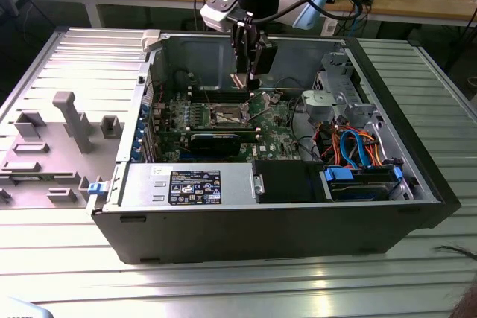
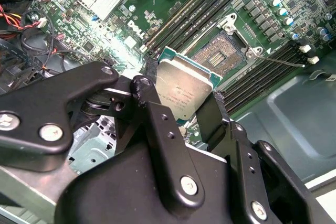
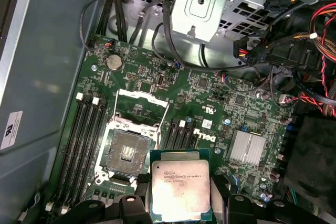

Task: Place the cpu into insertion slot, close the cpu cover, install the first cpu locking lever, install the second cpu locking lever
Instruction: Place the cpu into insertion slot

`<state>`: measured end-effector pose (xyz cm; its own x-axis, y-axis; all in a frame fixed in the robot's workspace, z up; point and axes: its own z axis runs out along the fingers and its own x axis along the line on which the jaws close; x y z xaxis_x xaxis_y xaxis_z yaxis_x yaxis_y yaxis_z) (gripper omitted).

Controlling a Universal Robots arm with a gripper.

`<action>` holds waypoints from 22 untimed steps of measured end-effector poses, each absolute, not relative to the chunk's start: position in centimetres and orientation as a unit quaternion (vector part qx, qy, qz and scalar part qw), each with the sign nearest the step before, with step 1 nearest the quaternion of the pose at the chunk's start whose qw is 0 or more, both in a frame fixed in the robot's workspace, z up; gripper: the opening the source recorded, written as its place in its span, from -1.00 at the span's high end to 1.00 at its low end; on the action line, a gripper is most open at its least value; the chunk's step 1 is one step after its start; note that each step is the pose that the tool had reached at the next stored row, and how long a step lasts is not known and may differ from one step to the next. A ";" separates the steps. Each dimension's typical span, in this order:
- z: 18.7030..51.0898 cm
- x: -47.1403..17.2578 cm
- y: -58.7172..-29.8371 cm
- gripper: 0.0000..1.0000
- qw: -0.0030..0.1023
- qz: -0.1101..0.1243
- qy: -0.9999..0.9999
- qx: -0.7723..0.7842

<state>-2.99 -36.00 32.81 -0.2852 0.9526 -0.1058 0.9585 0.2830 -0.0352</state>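
The cpu (image 3: 180, 182) is a thin square chip with a silvery face, and my gripper (image 3: 181, 201) is shut on its two edges. It hangs in the air above the green motherboard, near the insertion slot (image 3: 127, 153) but off to one side. The slot's dark centre lies bare. The cpu cover (image 3: 140, 103) stands swung up from the slot's far side. In the second wrist view the cpu (image 2: 184, 90) sits between the black fingers (image 2: 152, 111), the insertion slot (image 2: 223, 51) is beyond it, and a thin locking lever (image 2: 278, 60) juts out. In the exterior view my gripper (image 1: 246, 78) hovers over the slot (image 1: 227, 115).
Long black memory slots (image 3: 86, 140) flank the socket. A silver heatsink (image 3: 247, 148), a metal drive cage (image 3: 202, 3) and bundles of cables (image 3: 310, 61) crowd the case. The open computer case (image 1: 149, 184) walls surround the board. A grey fixture (image 1: 67, 121) lies at the exterior view's left.
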 end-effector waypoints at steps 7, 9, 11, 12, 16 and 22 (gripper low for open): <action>32.8 -3.0 -36.0 -0.09 0.032 -0.046 0.799 0.598; 32.8 -3.0 -36.0 -0.09 0.032 -0.046 0.799 0.599; 32.8 -3.0 -36.0 -0.09 0.032 -0.046 0.798 0.600; 32.8 -3.0 -36.0 -0.09 0.032 -0.046 0.798 0.600; 32.8 -3.0 -36.0 -0.09 0.032 -0.046 0.797 0.602; 32.8 -3.0 -36.0 -0.09 0.032 -0.046 0.795 0.604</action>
<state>-2.99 -36.00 32.80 -0.2687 0.9574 -0.1062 0.9632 0.2664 -0.0353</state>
